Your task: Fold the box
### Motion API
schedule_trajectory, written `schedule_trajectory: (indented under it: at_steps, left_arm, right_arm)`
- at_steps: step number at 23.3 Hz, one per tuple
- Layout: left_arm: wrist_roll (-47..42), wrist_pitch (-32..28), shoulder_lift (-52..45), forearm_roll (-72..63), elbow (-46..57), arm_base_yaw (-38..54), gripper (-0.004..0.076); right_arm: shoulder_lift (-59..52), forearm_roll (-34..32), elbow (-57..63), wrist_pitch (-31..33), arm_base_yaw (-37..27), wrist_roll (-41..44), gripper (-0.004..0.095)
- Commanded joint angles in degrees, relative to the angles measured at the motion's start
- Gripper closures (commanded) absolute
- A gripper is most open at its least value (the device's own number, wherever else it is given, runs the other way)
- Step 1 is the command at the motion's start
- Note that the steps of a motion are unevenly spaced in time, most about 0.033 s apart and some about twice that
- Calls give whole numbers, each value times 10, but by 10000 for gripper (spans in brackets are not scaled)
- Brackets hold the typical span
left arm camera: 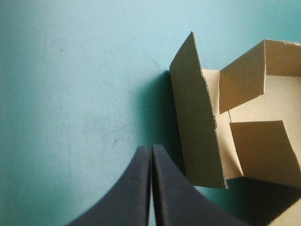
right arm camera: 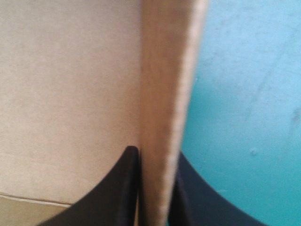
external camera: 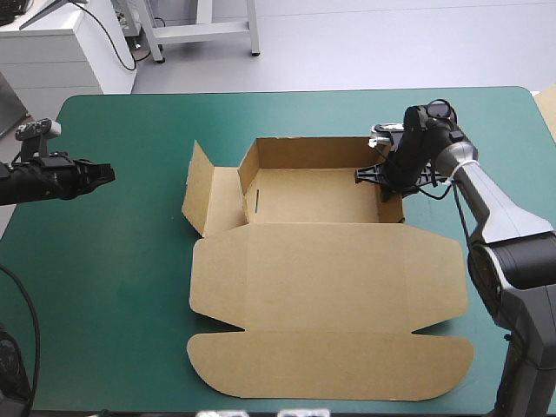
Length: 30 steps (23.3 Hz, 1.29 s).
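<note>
The brown box (external camera: 321,287) lies mid-table as a half-raised tray: its back wall and right wall stand, and its wide lid lies flat toward the near edge. The left side flap (external camera: 198,187) leans outward. My right gripper (external camera: 382,178) is closing on the box's right wall (right arm camera: 164,108), one finger on each side of the board. My left gripper (external camera: 106,175) hovers over bare cover left of the box, shut and holding nothing (left arm camera: 150,160). The leaning left flap (left arm camera: 197,122) stands just ahead of it.
The teal-green table cover (external camera: 113,278) shows bare to the left of the box and along the far edge. A strip of more brown board (external camera: 549,109) shows at the far right edge of the table.
</note>
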Motion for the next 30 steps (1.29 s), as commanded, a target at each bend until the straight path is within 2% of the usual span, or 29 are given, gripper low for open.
schedule_trajectory:
  at_steps: [1,5,9,14,22,26,28,30]
  left_arm:
    - [-3,-1,-12,-38,-15,1,731]
    - [-3,5,0,-38,-15,1,731]
    - [-2,5,13,-39,-15,1,731]
    - [-2,-34,13,-43,-15,1,731]
    - [2,-43,29,-44,-15,1,731]
    - [3,-2,47,-110,-10,-7,731]
    - [6,-6,51,-125,1,-40,732]
    - [-3,-13,51,-118,5,-72,732]
  right_arm:
    - [-33,-6,-14,12,-2,-8,903]
    - [-40,2,-27,12,-2,-48,908]
    - [-105,-14,-33,12,-3,-84,908]
    - [-222,-13,-33,12,-3,-100,929]
    - [-297,7,-33,12,-3,-101,929]
    - [-301,50,-33,7,-3,-111,929]
    - [-292,106,-33,-13,-3,-127,927]
    - [-283,128,-33,-27,-3,-132,927]
